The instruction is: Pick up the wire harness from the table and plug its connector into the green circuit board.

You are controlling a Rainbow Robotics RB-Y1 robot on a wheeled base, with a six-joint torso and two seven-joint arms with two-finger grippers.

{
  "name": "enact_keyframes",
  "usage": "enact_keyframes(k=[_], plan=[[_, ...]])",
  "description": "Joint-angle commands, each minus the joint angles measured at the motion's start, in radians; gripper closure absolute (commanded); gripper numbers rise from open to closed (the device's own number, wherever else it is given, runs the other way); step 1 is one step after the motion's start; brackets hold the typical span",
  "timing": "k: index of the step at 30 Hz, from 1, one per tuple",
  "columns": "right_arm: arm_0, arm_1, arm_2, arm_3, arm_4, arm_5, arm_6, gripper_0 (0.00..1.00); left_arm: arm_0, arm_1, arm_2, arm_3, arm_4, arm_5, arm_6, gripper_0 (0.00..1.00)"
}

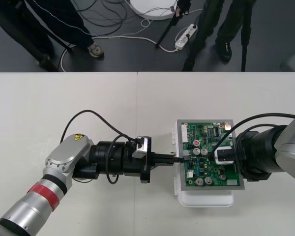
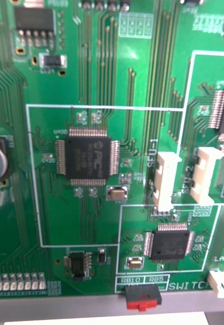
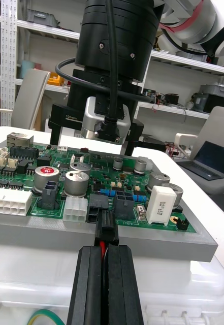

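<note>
A plain, pale tabletop (image 1: 64, 108) is seen across the lower two thirds of the frame. It is evenly lit and is divided by a thin seam (image 1: 137, 98) that runs from its far edge toward the centre. A strip of dark grey floor (image 1: 275, 24) is shown along the top of the frame. Thin cables (image 1: 113, 22) are looped over it at upper centre, beside a white round base (image 1: 152, 7). A white power strip (image 1: 185, 37) is laid just right of centre, next to a black stand leg (image 1: 166, 33).
</note>
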Motion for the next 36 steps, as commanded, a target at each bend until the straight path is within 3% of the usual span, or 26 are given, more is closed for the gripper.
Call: enact_keyframes(k=[1,36], plan=[[-0.023,0.007,0.009,-0.007,0.0,-0.005,-0.037,0.0,-0.008,-0.03,-0.02,-0.007,-0.001,0.037,-0.099,1.0],[-0.023,0.016,0.009,-0.009,-0.022,0.012,-0.058,0.0,-0.008,-0.038,-0.02,-0.009,0.032,0.046,-0.127,1.0]])
